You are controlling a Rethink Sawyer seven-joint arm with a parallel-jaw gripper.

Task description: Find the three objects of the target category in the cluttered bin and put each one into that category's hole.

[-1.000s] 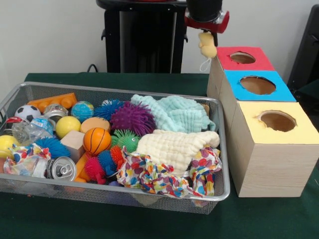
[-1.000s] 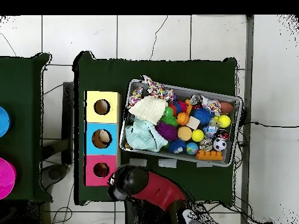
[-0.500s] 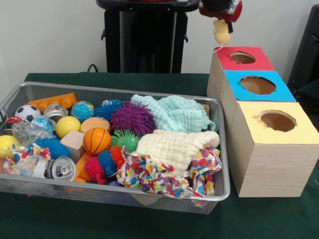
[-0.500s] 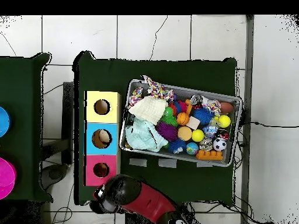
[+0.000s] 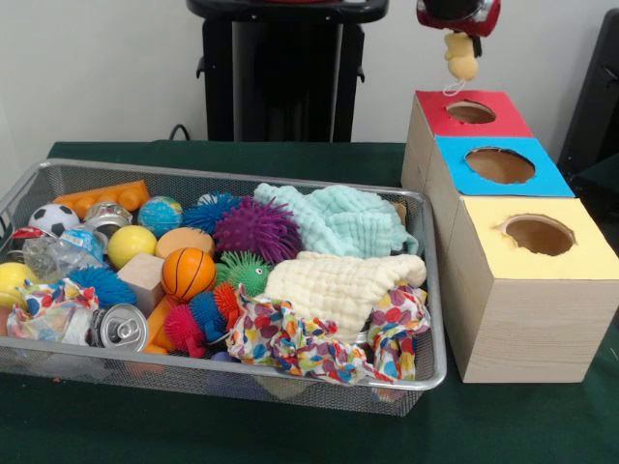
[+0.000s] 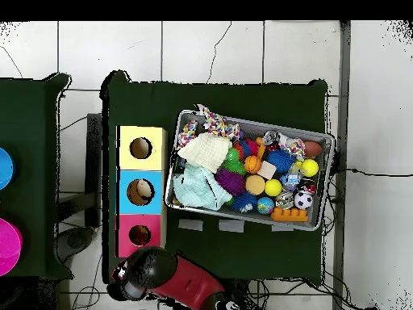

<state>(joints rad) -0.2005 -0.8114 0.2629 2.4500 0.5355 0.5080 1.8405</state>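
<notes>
My gripper [image 5: 461, 37] is at the top right of the front view, shut on a small pale yellow plush [image 5: 464, 60] that hangs above and just behind the red-topped box. The red-surrounded hole [image 5: 471, 112] lies below it, a little nearer the camera. In the overhead view the arm's head [image 6: 142, 271] sits just past the red box [image 6: 139, 235] and hides the plush. The silver wire-mesh bin [image 5: 433, 290] is full of clutter. The tan-orange bear and the striped tiger are not in view.
Blue-surrounded [image 5: 500, 164] and yellow-surrounded [image 5: 538, 234] holes follow the red one in a row. Something tan shows inside the blue hole [image 6: 143, 190]. The bin holds spiky balls, an orange basketball [image 5: 188, 273], cloths, a can and a soccer ball.
My gripper has carried the pale yellow plush rightward in the front view, from left of the red box to above its far edge. In the overhead view the arm swung left.
</notes>
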